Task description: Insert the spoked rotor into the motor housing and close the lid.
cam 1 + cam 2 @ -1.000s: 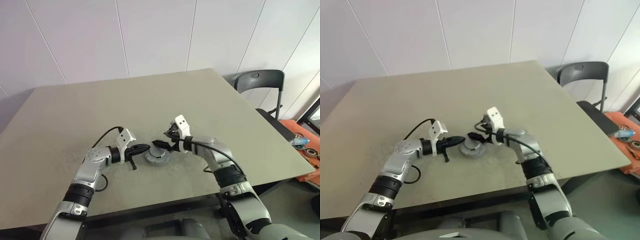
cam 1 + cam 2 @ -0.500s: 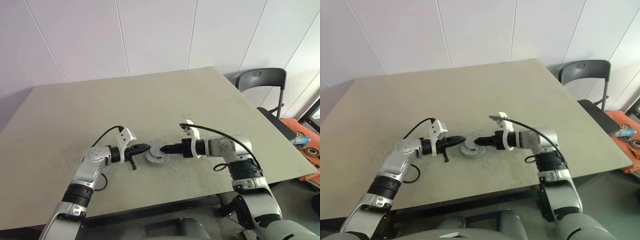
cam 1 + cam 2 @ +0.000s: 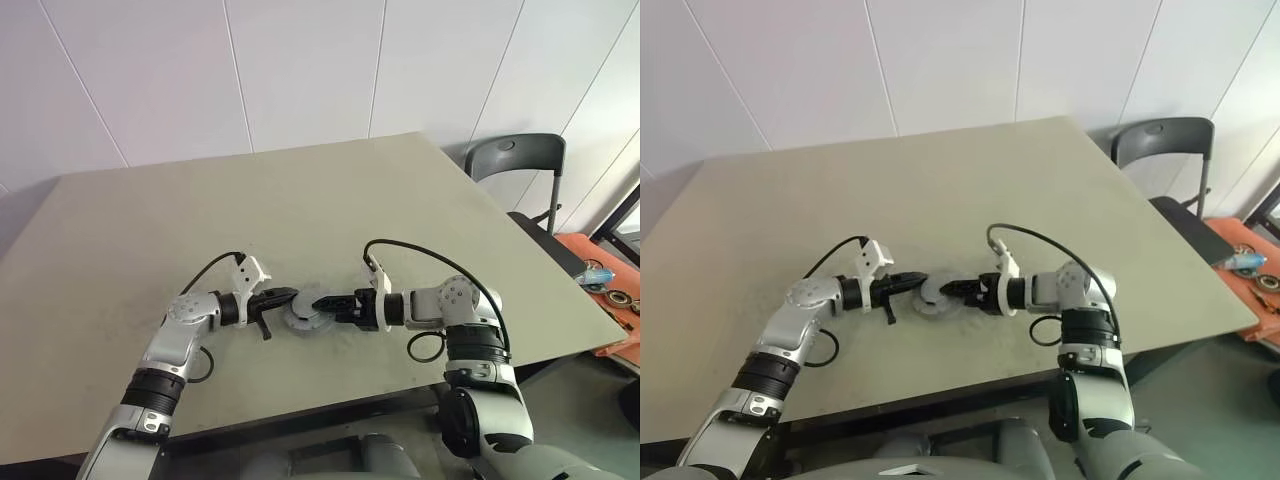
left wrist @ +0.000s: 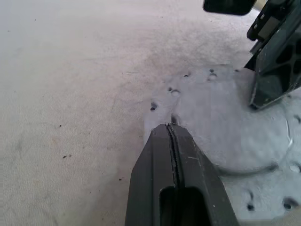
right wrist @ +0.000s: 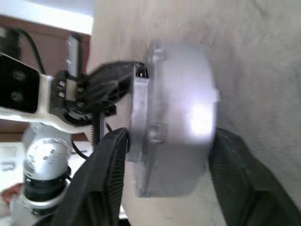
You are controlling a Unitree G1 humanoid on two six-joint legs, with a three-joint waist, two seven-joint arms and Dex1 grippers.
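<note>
Both arms reach level toward the motor housing [image 3: 306, 309].

One counter [image 3: 150, 220] carries the work. On it sits one grey round motor housing [image 3: 303, 310], at about 6 o'clock of the counter. Two grippers meet it: the left gripper [image 3: 290, 295] and the right gripper [image 3: 322, 302], each with two black fingers. One dark chair [image 3: 515, 165] stands at 3 o'clock.
</note>
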